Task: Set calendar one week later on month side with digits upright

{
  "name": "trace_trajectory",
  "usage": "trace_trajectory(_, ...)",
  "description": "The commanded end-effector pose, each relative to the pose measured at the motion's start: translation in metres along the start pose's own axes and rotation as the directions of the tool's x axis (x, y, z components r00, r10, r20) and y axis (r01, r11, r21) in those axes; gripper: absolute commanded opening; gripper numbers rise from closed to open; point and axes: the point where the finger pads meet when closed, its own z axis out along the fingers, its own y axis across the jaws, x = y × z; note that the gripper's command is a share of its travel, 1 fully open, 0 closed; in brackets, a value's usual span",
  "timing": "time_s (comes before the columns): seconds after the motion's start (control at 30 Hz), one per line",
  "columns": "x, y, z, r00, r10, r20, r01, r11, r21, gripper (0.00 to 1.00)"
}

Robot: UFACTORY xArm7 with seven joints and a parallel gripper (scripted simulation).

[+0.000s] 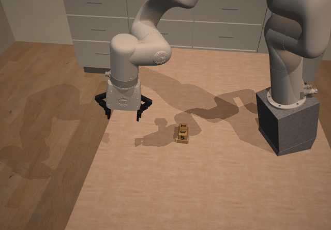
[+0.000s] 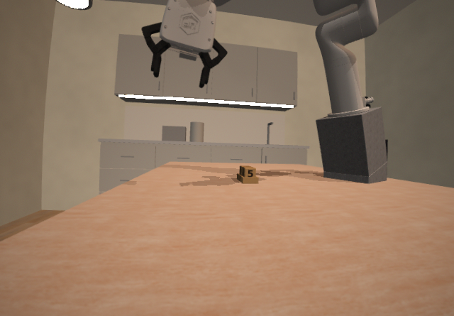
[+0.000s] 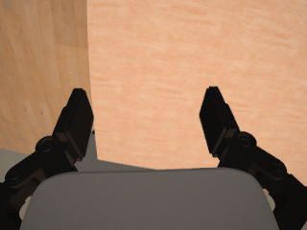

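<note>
Fingers: our gripper (image 1: 123, 114) hangs wide open, holding nothing.
Calendar (image 1: 182, 133): untouched, well apart from us.
Left: we judge every step remains.

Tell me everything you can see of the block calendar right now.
The calendar is a small wooden tray holding blocks, standing flat on the table left of the arm's base. From above its tops read 1, 3, 5; the end facing the exterior camera shows a 5. Nothing touches it; the open gripper hangs apart.
</note>
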Motion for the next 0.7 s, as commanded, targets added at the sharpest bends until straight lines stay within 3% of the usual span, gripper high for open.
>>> trace_trajectory(0.0,0.003,0.000,0.000,1.000,-0.007,0.016,0.006,1.000,0.010,1.00)
trace_trajectory(0.3,0.003,0.000,0.000,1.000,-0.007,0.016,0.006,1.000,0.010,1.00)
trace_trajectory(0.37,0.048,0.042,0.023,0.999,0.026,0.037,-0.025,0.999,-0.020,1.00)
trace_trajectory(0.67,0.048,0.042,0.023,0.999,0.026,0.037,-0.025,0.999,-0.020,1.00)
